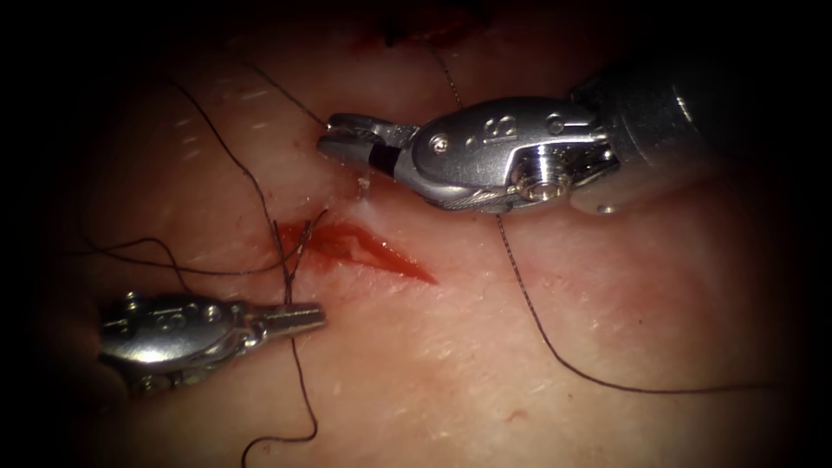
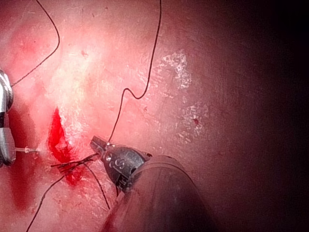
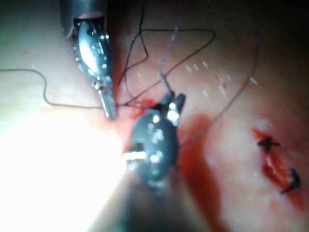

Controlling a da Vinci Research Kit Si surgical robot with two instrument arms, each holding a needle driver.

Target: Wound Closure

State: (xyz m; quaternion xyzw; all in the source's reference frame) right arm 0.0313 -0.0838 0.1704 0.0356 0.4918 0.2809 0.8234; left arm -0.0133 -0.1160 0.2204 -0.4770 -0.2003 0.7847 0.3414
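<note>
End effectors gripping thread over tissue

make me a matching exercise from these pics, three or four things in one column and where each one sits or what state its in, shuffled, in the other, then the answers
Things:
1. left gripper
2. right gripper
3. cut
4. thread

Places or states:
A. open and red, in the middle of the tissue
B. shut on thread, below the cut's left end
C. dark, thin, trailing in loops on both sides of the cut
D. above the cut's left end, at a strand of thread

Pairs: 1-B, 2-D, 3-A, 4-C
</note>
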